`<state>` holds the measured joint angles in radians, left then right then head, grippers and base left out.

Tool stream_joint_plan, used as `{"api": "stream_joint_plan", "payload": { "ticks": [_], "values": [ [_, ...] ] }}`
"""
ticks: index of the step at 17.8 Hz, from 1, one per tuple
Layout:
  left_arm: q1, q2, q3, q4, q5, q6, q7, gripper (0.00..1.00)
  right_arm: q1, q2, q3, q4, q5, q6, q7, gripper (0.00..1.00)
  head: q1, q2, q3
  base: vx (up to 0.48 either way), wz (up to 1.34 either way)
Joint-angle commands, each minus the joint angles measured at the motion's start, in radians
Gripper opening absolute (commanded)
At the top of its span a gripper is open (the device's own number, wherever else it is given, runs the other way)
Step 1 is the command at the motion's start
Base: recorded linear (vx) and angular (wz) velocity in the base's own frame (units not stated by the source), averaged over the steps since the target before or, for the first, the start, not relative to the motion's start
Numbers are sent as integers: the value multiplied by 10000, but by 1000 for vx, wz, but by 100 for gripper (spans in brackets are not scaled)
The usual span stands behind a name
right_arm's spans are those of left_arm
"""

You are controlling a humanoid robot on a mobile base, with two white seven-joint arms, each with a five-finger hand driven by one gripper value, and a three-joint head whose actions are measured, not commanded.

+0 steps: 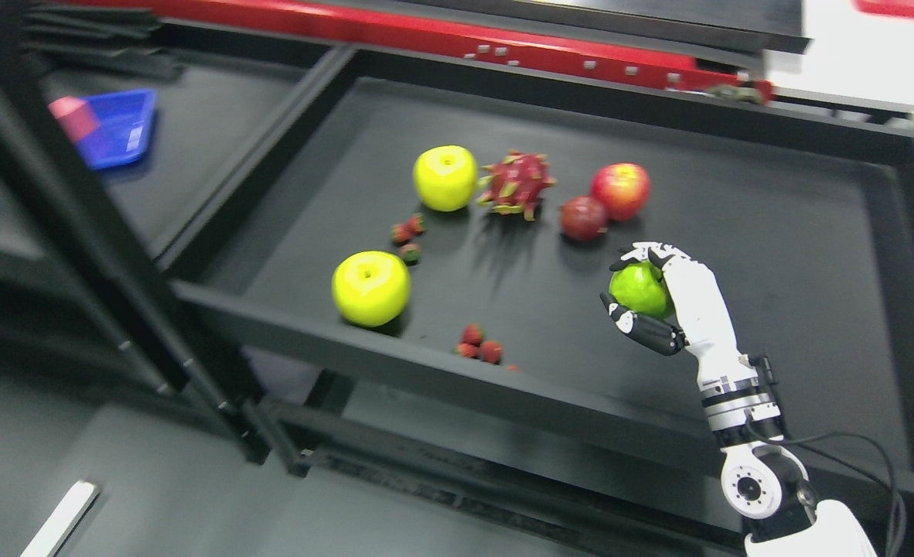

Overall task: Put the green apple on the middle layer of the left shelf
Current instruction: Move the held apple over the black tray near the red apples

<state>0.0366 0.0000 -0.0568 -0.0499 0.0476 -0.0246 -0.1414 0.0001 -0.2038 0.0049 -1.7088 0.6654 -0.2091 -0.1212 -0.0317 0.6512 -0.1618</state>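
The right hand's fingers cover part of the green apple; the arm is cut off at the bottom edge. The blue tray at far left is blurred, with a pink thing on it too smeared to tell

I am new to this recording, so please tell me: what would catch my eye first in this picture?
First, the right hand at the lower right, its fingers closed around a green apple over the black shelf tray. Next, two bright yellow-green apples, one at the tray's front edge and one further back. Beside the back one lie a pink dragon fruit and two red fruits.
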Motion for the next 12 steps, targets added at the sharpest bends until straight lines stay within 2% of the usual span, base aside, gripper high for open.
{"api": "stream_joint_plan", "payload": {
  "ticks": [1,6,8,12],
  "values": [
    [3,175,0,-7,0,1,3,100,-353,-246,913,14,125,158,1345,0,0,0,0,120,-849],
    [3,175,0,-7,0,1,3,100,-1058,-431,2479,76,1458,311,1625,1,0,-1,0,152,-650],
    [3,175,0,-7,0,1,3,100,-1213,-416,2879,60,1461,281,1839,1,0,-3,0,191,-494],
    [3,175,0,-7,0,1,3,100,-1901,-157,4610,152,1613,158,1917,2,0,-3,0,199,-285]
  ]
}}
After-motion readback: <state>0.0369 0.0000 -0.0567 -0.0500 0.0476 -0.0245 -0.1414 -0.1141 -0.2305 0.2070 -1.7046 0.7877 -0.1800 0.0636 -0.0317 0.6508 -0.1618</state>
